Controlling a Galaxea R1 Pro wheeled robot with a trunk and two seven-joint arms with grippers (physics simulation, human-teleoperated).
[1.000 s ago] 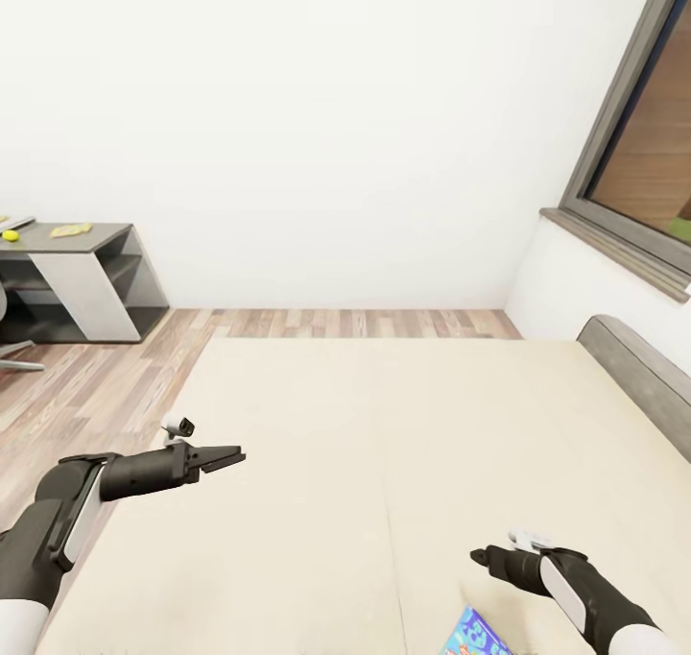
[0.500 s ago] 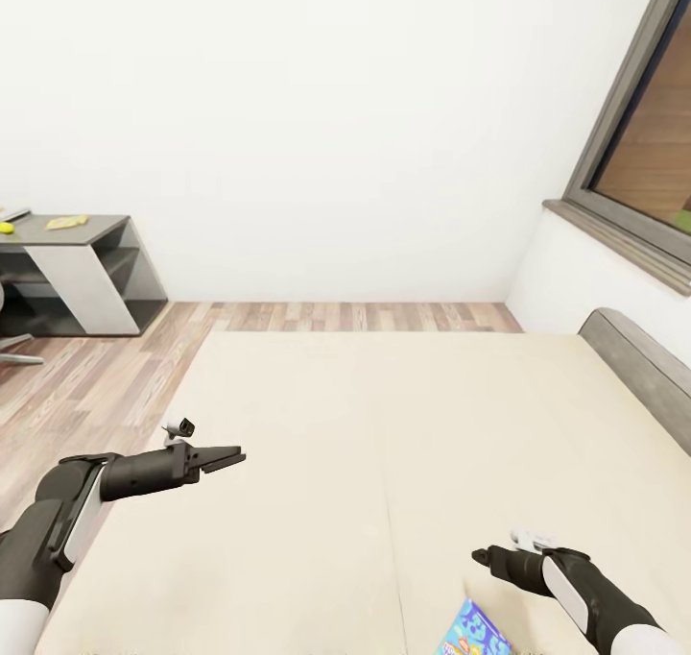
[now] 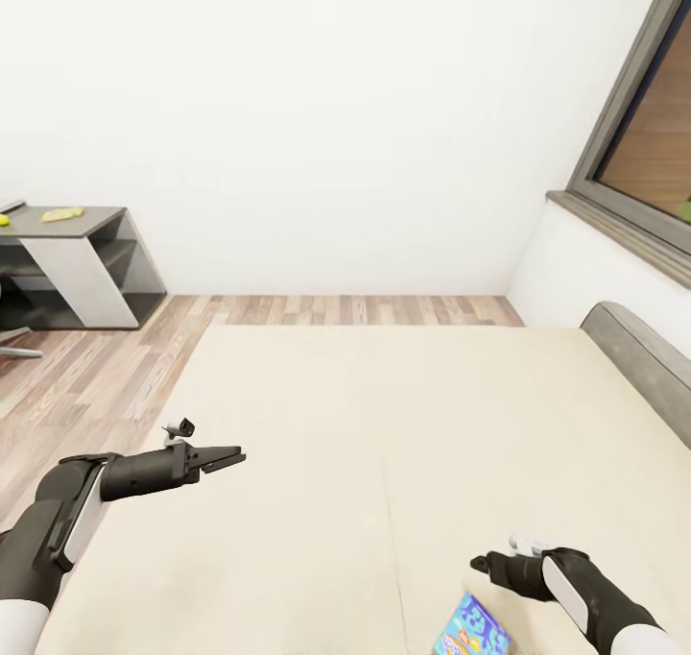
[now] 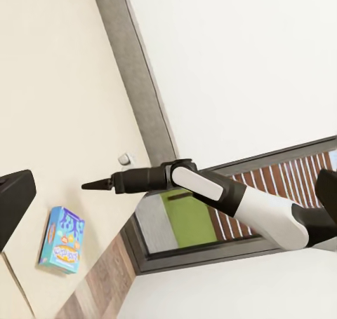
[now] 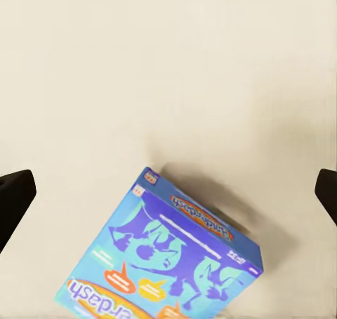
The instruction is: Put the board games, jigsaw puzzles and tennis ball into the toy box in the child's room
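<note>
A: Judging by looks, the blue board game point(image 5: 165, 259) is a light, stiff cardboard box with a glossy lid, probably a bit slippery. It lies flat on the bed point(image 3: 384, 424) near the bed's front edge, just under the right end effector point(image 3: 477, 563).

B: Where would you grip it?

A: Across a short side, pinching the thin edge so the lid doesn't slide off. The right end effector's fingers look spread wide in its wrist view and hold nothing. The left end effector point(image 3: 233, 457) hangs empty over the bed's left side; its fingers are spread wide apart.

B: And the count?

A: One board game on the bed in sight. On the far worktop point(image 3: 91, 219): one tennis ball point(image 3: 5, 220) and one yellowish puzzle point(image 3: 59, 214).
</note>
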